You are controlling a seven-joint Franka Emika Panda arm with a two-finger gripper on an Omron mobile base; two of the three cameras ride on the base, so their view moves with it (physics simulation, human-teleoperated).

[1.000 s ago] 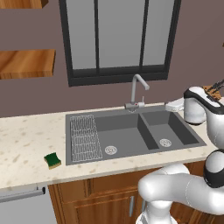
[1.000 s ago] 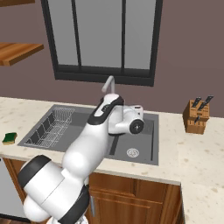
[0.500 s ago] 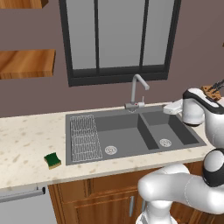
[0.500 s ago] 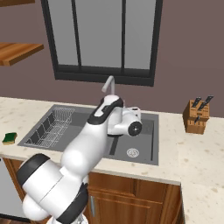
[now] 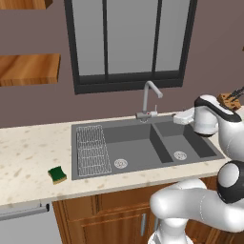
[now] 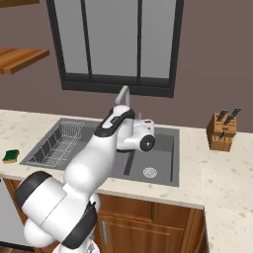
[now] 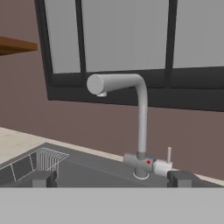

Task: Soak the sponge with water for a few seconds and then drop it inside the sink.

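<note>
Speckled cream stone is carrying everything in the left base view: this table [image 5: 28,152] is holding the large dark grey double-basin sink [image 5: 143,143], and the small green-topped, yellow-based sponge [image 5: 57,174] is lying on the table just left of the sink, well apart from our end effector [image 5: 180,117]. We are hovering that end effector over the right basin, beside the grey gooseneck faucet [image 5: 148,97]. No water is running from the spout, so we judge the tap comes first, and the sponge is not yet picked up.

From the right base view, our white arm is crossing the middle of the sink, and a wooden knife block [image 6: 221,131] is standing on the table to the right, out of our way. The ribbed wire rack [image 6: 57,143] is sitting in the near-left basin, between us and the sponge; a low reach could be snagging it.

Through the hand view, our fingertips [image 7: 44,179] are standing wide apart with nothing between them, and the faucet's small side lever [image 7: 168,158] is sitting ahead. We are risking a slip off that thin lever, or a knock against the spout.
</note>
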